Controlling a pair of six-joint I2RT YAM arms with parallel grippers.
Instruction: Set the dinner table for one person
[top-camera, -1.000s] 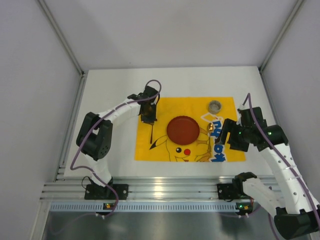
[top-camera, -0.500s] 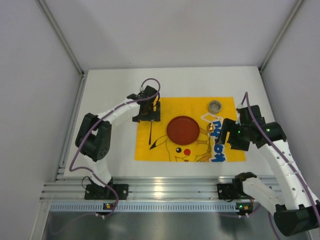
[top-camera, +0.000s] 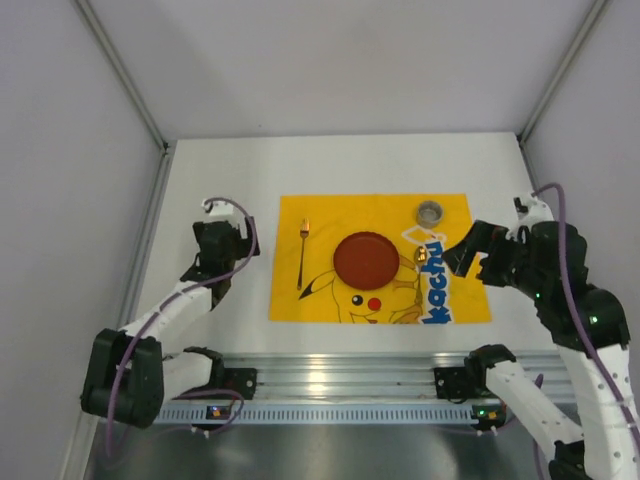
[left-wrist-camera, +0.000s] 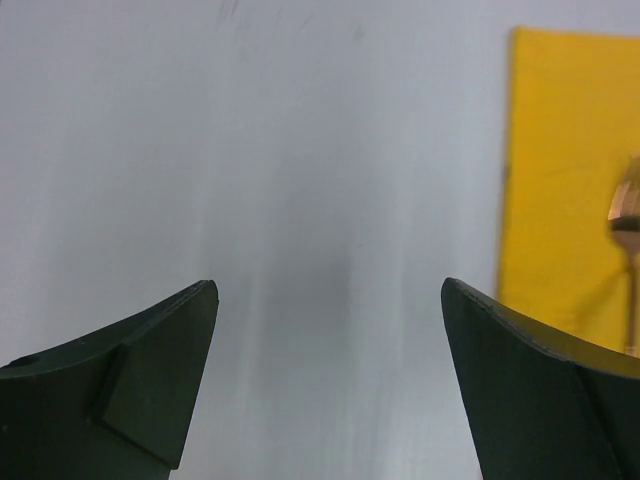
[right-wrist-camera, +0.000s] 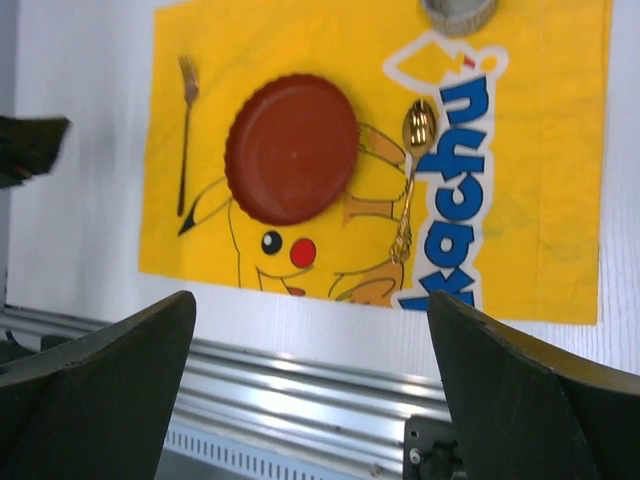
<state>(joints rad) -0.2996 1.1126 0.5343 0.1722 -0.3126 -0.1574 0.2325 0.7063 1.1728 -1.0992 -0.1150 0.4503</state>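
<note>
Dinner table (top-camera: 350, 160), plain white rectangle, silver aluminium rail (top-camera: 330, 375) along near edge, yellow cartoon cloth mat (top-camera: 350, 212) mid-tabletop, grey walls (top-camera: 330, 60) around, left gripper (left-wrist-camera: 328, 290) and right gripper (right-wrist-camera: 310, 300) both spread wide, empty

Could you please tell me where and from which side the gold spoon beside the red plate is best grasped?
Grip the spoon mid-handle, probably coming straight down with the open right gripper and closing across its width. It lies flat on the yellow mat, so no side offers an edge; the thin handle stands clear of the red plate there.
</note>
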